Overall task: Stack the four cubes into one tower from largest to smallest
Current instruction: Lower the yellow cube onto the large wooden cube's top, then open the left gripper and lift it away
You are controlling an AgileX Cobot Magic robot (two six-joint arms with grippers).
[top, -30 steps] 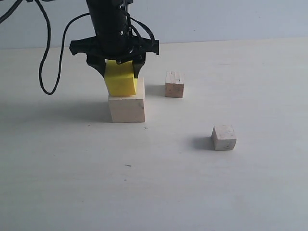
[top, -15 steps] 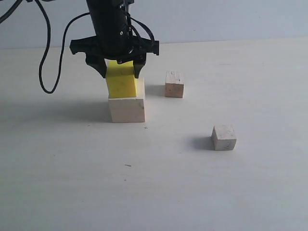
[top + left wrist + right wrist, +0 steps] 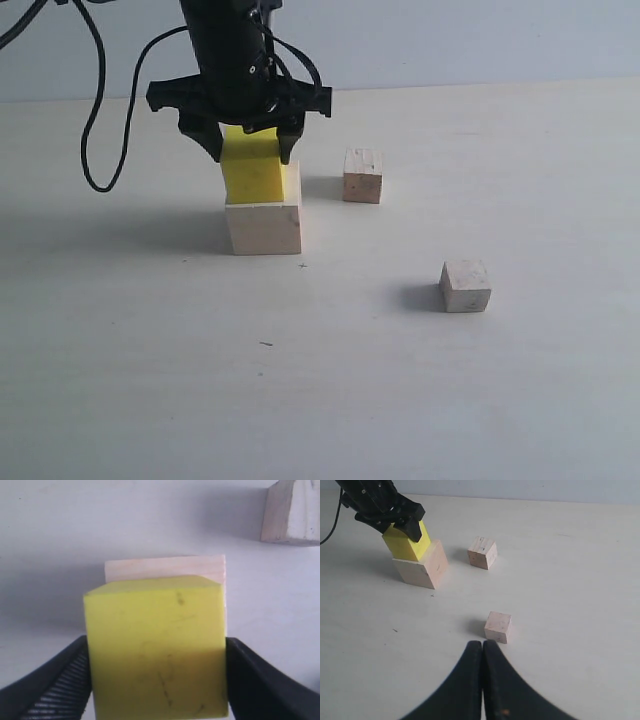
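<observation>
The yellow cube (image 3: pixel 252 178) sits flat on the large pale wood cube (image 3: pixel 264 228), towards the table's (image 3: pixel 150 380) far edge. The left gripper (image 3: pixel 250 155) straddles it, fingers (image 3: pixel 55 690) tight against both sides; whether they grip or merely flank it, I cannot tell. One small cube (image 3: pixel 362 176) stands beside the stack, another (image 3: pixel 466 286) well apart. The right gripper (image 3: pixel 482 647) is closed and empty.
</observation>
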